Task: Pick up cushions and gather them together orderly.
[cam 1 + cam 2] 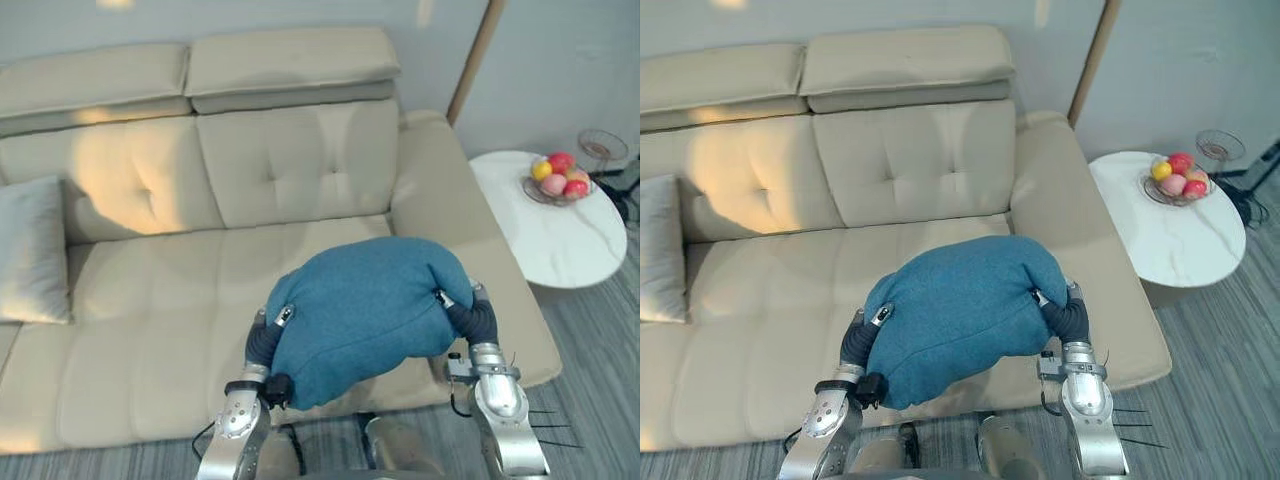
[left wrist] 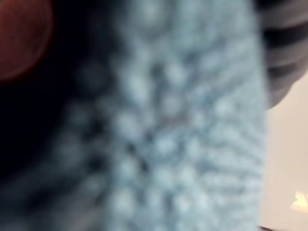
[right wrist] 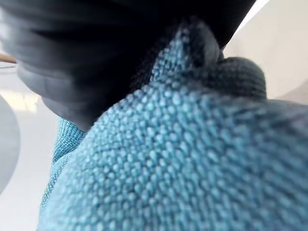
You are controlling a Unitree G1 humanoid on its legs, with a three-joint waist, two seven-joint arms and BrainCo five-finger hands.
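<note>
One blue cushion [image 1: 365, 310], one grey cushion [image 1: 32, 250], one sofa [image 1: 170, 340]

A cream leather sofa [image 1: 150, 330] spans the view from 9 to 3 o'clock, its tufted back topped by two padded headrests [image 1: 290, 62] at 12. A warm patch of sunlight [image 1: 120, 170] lies on the back at 10. Behind is a pale grey wall [image 1: 560, 60], with a slanted wooden pole [image 1: 476, 55] at 1. At 3 stands a round white marble side table [image 1: 560, 250] bearing a wire fruit bowl [image 1: 560, 180]. Grey striped floor [image 1: 600, 400] runs from 4 to 7.
</note>
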